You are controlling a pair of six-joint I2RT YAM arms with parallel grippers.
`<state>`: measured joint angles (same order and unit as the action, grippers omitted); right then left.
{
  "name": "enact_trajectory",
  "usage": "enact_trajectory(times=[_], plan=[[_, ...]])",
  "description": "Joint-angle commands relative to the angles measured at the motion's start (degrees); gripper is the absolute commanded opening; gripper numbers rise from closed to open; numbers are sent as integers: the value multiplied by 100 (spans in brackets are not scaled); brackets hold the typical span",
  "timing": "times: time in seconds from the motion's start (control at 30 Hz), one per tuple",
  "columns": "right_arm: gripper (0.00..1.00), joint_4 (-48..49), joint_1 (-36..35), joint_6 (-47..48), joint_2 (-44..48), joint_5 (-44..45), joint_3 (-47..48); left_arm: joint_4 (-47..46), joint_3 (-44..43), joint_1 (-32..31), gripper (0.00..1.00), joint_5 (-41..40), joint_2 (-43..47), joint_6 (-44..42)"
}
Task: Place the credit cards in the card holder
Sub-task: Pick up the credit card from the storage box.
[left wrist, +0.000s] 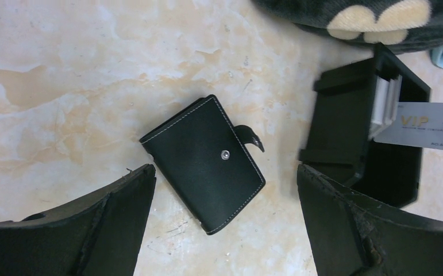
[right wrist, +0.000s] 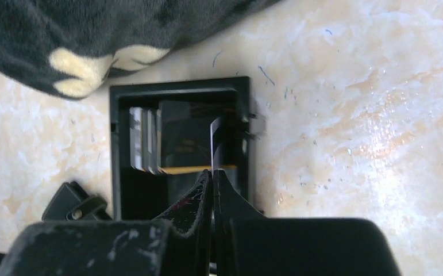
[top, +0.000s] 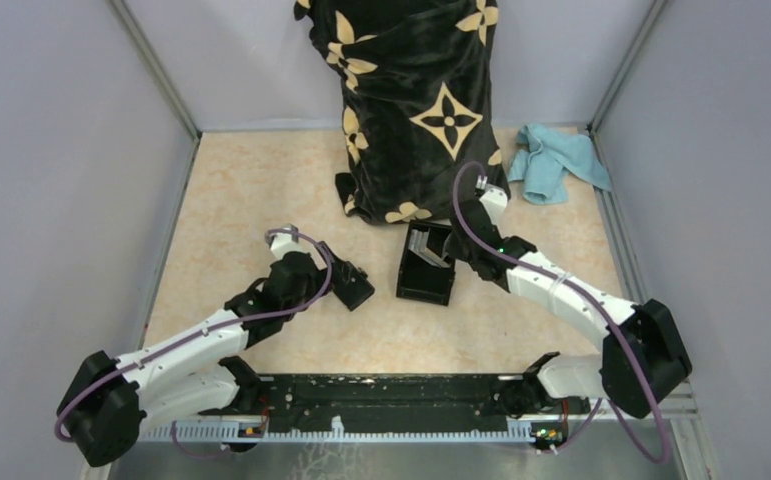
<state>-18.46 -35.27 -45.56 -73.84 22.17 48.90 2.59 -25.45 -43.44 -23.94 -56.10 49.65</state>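
Holder (left wrist: 205, 164) lies flat and closed on the table (left wrist: 64, 69), to the left of the box (left wrist: 345, 123) and apart from it. Its metal stud faces up, and the strap tab sticks out past one long edge.

Left claw (left wrist: 226, 175): fingers (left wrist: 112, 221) wide apart, gripping nothing. In the left wrist view the holder sits between the two fingers, nearer the left one. Contact with the holder cannot be determined.

Right claw (right wrist: 213, 179): fingers pressed together, clamped on one card (left wrist: 423, 123). The right wrist view shows this card edge-on as a thin dark blade rising from the fingertips into the open box. The left wrist view shows its face: pale grey-blue with gold "VIP" lettering. One end of the card is at the box opening, and the other runs to the frame edge.

Other cards (left wrist: 386, 99) stand upright in the box, packed side by side, pale on the visible edges. An orange-gold strip shows low inside the box in the right wrist view; what it belongs to cannot be determined.

Box position: near the table centre, just in front of the hem of the black cloth (top: 411, 100) with gold flower marks. The right arm reaches over the box from the right.

Towel (top: 557, 162), teal and crumpled, lies at the far right corner, well apart from the box and holder.
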Motion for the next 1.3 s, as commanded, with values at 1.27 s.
enact_trajectory(times=[1.27], plan=[[0,-352,-639,2261,2261,-4721,-18,-2180,-1180,-78,82,5539,-629,-2571]])
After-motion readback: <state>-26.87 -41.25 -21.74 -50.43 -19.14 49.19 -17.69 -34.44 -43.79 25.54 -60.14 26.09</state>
